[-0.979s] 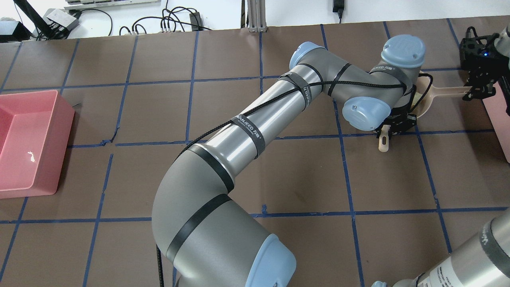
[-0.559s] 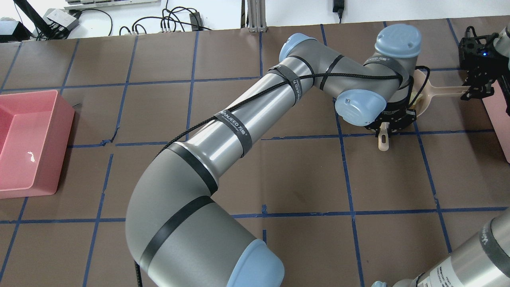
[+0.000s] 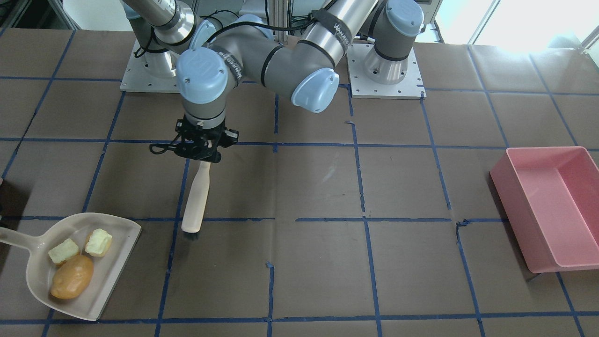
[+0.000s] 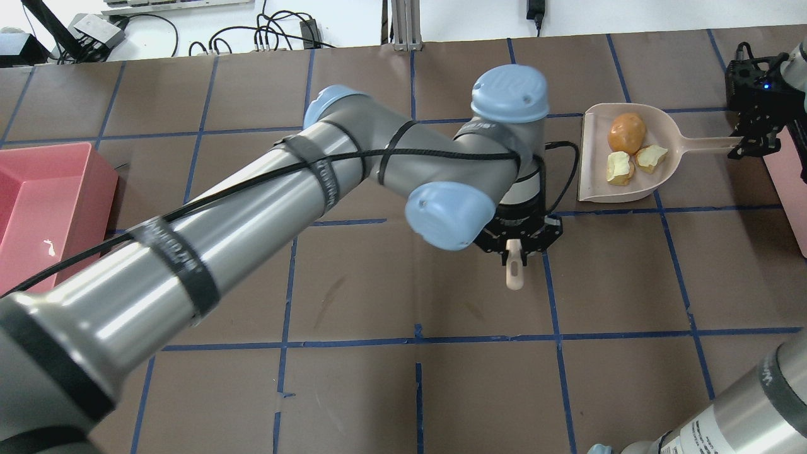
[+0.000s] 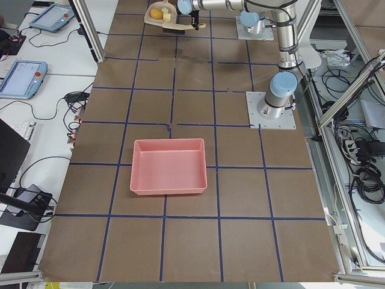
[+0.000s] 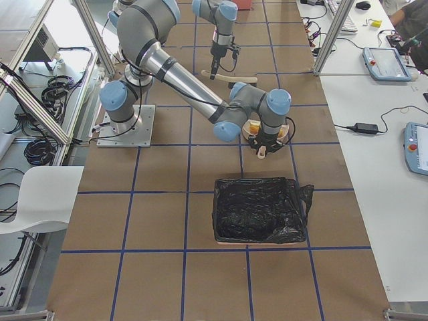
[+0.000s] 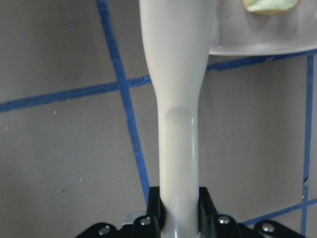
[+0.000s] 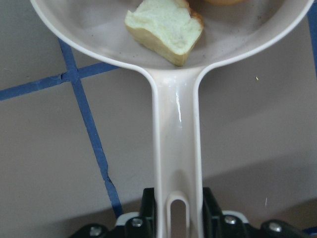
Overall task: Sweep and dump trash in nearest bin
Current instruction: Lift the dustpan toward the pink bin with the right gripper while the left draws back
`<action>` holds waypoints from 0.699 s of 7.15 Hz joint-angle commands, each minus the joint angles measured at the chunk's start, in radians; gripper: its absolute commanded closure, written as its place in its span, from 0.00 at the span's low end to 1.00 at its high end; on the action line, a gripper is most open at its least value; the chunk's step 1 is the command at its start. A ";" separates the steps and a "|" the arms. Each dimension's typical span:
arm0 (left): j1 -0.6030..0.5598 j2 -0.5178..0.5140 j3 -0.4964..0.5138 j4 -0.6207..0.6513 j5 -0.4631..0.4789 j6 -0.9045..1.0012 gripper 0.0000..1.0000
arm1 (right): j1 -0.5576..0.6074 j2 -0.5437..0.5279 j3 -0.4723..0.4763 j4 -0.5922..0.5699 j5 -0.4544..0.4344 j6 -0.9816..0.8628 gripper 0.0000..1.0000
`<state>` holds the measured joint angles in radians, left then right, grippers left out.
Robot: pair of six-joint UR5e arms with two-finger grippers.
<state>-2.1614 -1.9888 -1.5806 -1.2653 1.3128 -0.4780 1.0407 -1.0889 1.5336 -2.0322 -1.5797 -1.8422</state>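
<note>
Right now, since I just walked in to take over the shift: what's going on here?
The left gripper, jaws shut on the brush, holds it beside the dustpan. The right gripper grips the dustpan handle. All three trash pieces lie in the pan; nothing is dumped yet.

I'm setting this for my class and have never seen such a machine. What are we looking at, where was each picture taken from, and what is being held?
These are two robot arms at a taped table. One camera faces the robot, one looks over its shoulders, two stand at the table's ends, one rides on each wrist. The left gripper is shut on a brush; the right gripper holds a dustpan containing a potato-like lump and two pale chunks. A pink bin and a black-bagged bin stand nearby.
</note>
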 commanded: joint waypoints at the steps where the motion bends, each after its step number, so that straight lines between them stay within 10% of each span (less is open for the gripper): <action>1: 0.022 0.146 -0.270 0.024 0.047 -0.004 1.00 | -0.020 -0.008 0.000 0.006 0.050 0.029 1.00; 5: 0.041 0.185 -0.326 0.024 0.089 -0.096 1.00 | -0.141 -0.098 -0.012 0.088 0.168 0.192 1.00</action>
<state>-2.1336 -1.8164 -1.8866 -1.2405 1.4006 -0.5556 0.9411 -1.1408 1.5241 -1.9782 -1.4309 -1.7453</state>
